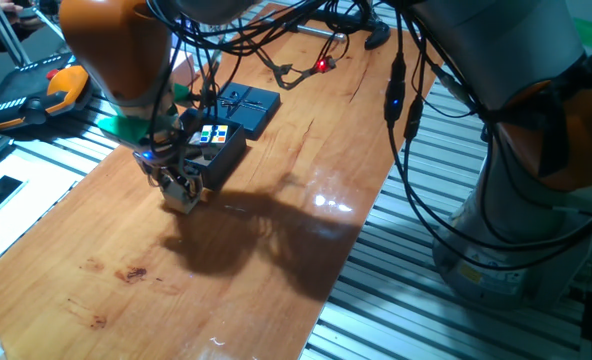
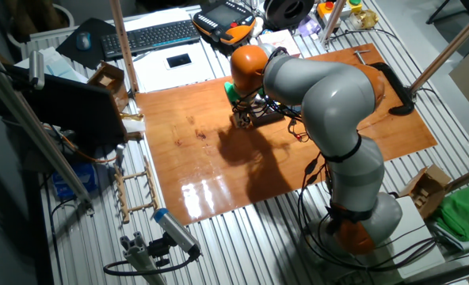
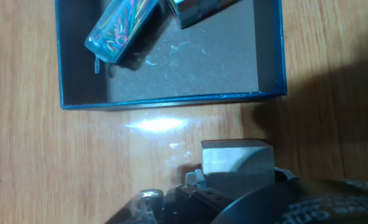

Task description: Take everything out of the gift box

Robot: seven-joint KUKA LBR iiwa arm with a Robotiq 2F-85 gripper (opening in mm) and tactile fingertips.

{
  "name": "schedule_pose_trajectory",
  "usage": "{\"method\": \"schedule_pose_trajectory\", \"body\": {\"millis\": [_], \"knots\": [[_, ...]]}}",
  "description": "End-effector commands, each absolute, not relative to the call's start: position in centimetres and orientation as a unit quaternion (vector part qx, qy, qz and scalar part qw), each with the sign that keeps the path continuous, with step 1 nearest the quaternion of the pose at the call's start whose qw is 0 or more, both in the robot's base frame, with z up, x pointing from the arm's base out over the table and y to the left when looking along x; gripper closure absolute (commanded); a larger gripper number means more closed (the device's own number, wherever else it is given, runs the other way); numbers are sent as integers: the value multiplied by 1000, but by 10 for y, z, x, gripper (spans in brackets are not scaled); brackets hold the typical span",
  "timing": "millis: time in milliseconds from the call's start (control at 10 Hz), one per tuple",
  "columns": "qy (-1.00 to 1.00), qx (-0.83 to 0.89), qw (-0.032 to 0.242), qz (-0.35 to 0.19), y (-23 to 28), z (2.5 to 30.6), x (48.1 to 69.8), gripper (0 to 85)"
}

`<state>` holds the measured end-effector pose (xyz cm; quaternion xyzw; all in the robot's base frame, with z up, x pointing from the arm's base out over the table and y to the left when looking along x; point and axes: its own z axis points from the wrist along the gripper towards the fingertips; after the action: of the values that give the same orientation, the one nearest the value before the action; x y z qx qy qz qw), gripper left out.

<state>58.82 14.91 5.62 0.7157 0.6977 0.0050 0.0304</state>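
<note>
Gripper (image 3: 237, 163): closed round a pale cube (image 3: 237, 160), outside the box.
Gift box (image 3: 171, 102): at 12 o'clock.
Hand view only: clear case (image 3: 120, 28) of coloured bits inside.
Fixed and hand views: puzzle cube (image 1: 213, 136).

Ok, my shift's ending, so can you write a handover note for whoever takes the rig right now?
Gripper: low over the table just outside the gift box, beige cube gripped at its fingertips.
Lid lies off, behind the box.
Done: beige cube is out of the box.
Left: puzzle cube and a small case of coloured bits are inside.
</note>
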Motion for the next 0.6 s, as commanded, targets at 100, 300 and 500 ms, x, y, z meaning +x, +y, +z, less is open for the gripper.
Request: {"method": "schedule_pose_trajectory", "body": {"millis": [100, 300, 500], "knots": [[696, 717, 33, 7, 149, 56, 588, 290], [699, 715, 36, 9, 149, 55, 588, 113], [699, 714, 38, 10, 148, 55, 588, 30]]}}
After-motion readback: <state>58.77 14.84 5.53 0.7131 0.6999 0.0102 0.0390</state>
